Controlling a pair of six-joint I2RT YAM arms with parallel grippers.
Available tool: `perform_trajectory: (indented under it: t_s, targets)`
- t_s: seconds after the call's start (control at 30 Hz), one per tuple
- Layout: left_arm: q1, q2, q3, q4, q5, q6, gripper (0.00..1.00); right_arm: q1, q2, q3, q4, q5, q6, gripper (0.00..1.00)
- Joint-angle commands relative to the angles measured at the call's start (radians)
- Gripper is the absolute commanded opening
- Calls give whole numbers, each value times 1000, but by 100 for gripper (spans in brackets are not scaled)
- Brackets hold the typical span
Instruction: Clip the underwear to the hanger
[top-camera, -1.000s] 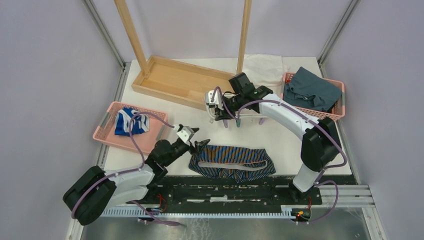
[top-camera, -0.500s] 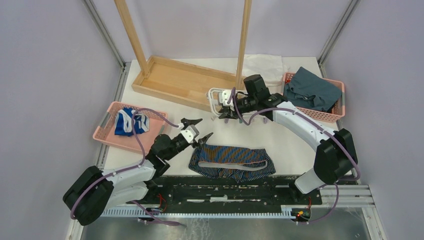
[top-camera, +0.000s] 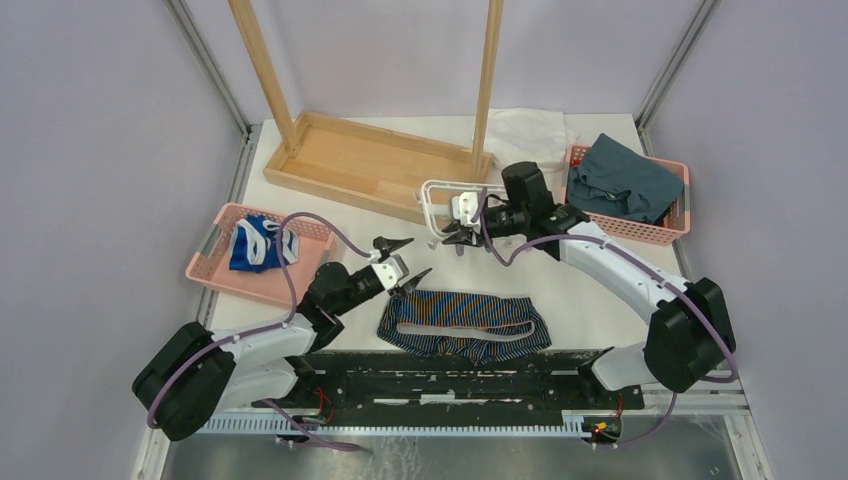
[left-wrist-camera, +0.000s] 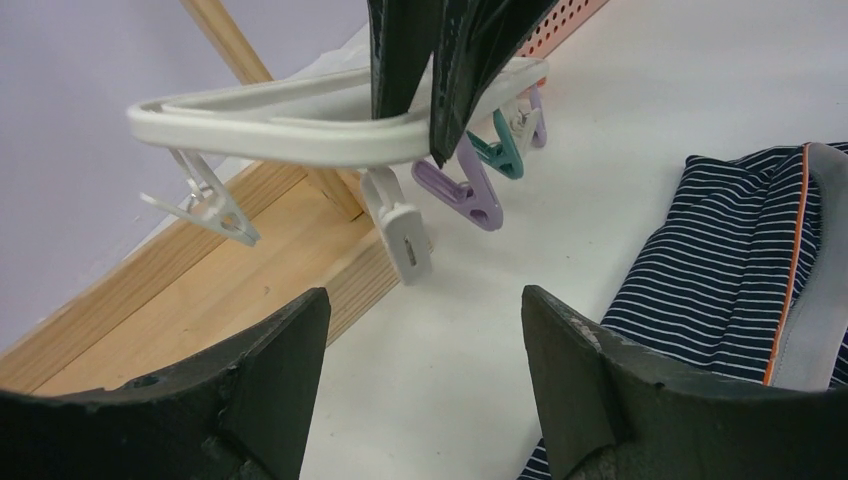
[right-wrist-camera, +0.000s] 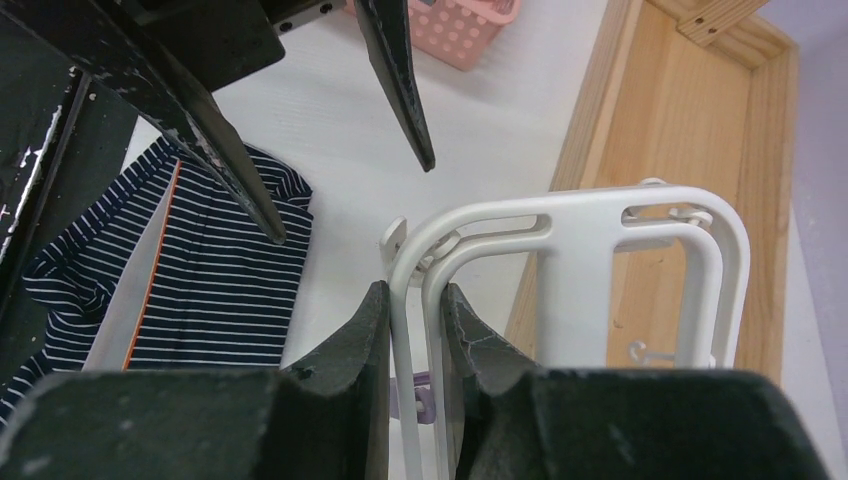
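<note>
my right pincer (right-wrist-camera: 415, 300) is clenched on the hanger (right-wrist-camera: 600, 235), holding it up off the table (top-camera: 560, 270); my left pincer (top-camera: 416, 258) gapes, grasping nothing, just beside the underwear (top-camera: 465, 322) lying flat there. no clip (left-wrist-camera: 462, 190) bites the cloth yet: the clipping itself is all left

Inventory, counted by kind:
- Dark navy pinstriped boxer shorts with orange trim (top-camera: 465, 322): one.
- White plastic rectangular hanger (top-camera: 428, 205): one.
- Clothespin clips (left-wrist-camera: 400, 228) hanging from it: six in the left wrist view. Two are purple (left-wrist-camera: 462, 192), one is teal (left-wrist-camera: 495, 157), and three are pale.
- Pink perforated plastic baskets: two, left (top-camera: 215, 265) and right (top-camera: 680, 225).
- Bright blue-and-white garment (top-camera: 255, 245): one.
- Plain teal cloth (top-camera: 620, 180): one.
- White folded cloth (top-camera: 525, 130): one.
- Wooden rack with tray base (top-camera: 330, 155): one, with two uprights.
- White-and-black robot arms: two, left (top-camera: 250, 350) and right (top-camera: 620, 270).
</note>
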Motion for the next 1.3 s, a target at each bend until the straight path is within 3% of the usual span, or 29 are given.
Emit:
perform_trajectory:
  t_s: [0.0,0.2,0.47,0.83,1.27]
  targets:
    - [6,32,62,37,63,43,76,-34,-84,34,29,-97,-48,0]
    - [10,49,60,131,111,-9,76,-51,-68,104,-177,-114,-144,0]
    - [13,124,155,118,321,-109,71,-58,-119,43,-115,-119,-115,0]
    - [16,183,186,134,318,-127,72,-58,-133,30,-124,-144,-117,0]
    - [15,136,171,59,361,-132,69,-57,-126,33,-114,-126,-99,0]
